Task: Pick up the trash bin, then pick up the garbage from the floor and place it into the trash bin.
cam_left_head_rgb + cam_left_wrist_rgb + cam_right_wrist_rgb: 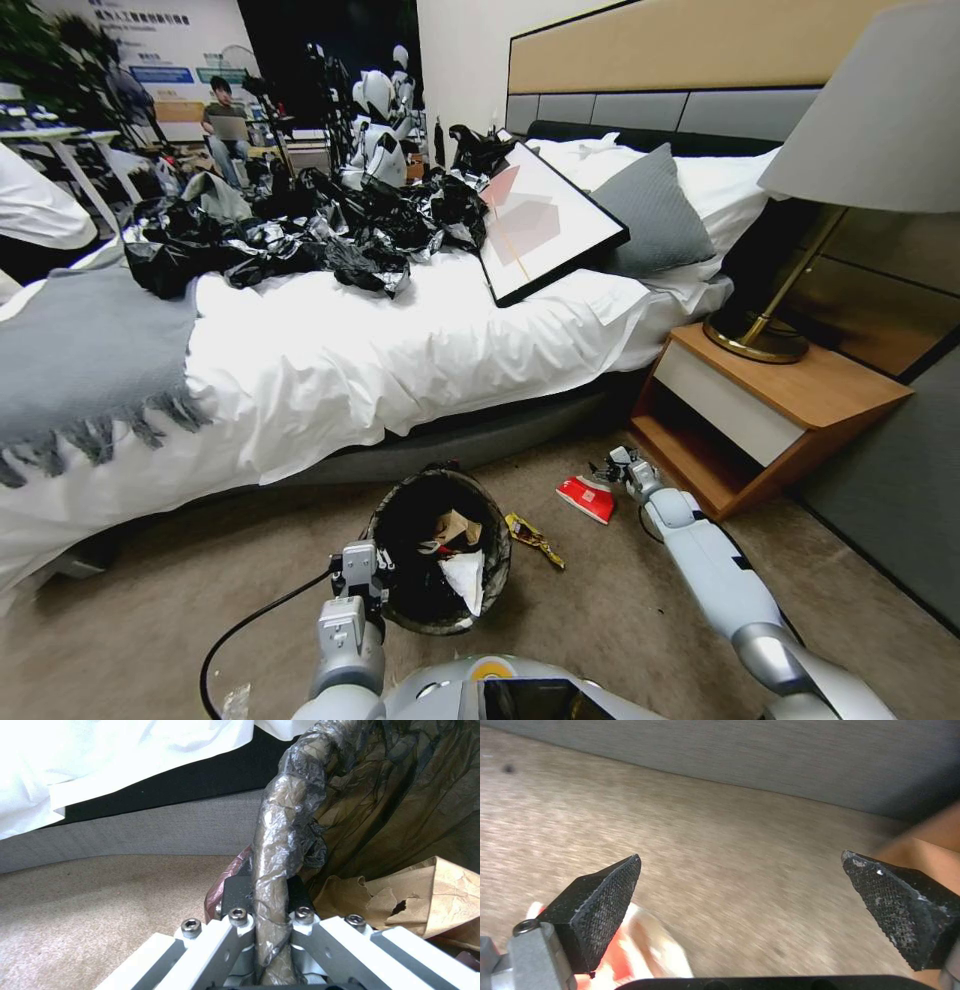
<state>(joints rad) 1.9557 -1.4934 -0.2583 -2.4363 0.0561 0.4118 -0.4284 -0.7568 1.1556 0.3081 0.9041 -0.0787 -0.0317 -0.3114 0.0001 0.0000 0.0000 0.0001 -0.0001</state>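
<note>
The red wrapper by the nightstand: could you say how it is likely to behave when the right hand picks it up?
The red wrapper lies flat on the carpet, so it is probably thin, light and floppy. It may crumple or slip between the open right hand pads.

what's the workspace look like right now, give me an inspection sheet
surface: beige carpet beside the bed.
job's things: trash bin tilted, brown paper and a white scrap inside; red wrapper and yellow wrapper on the floor.
clutter: black plastic sheeting and a framed picture on the bed.
grippers: left hand shut on the bin's bagged rim; right hand open, low beside the red wrapper.
cables: black cable by the left arm.
surroundings: nightstand with lamp.
</note>
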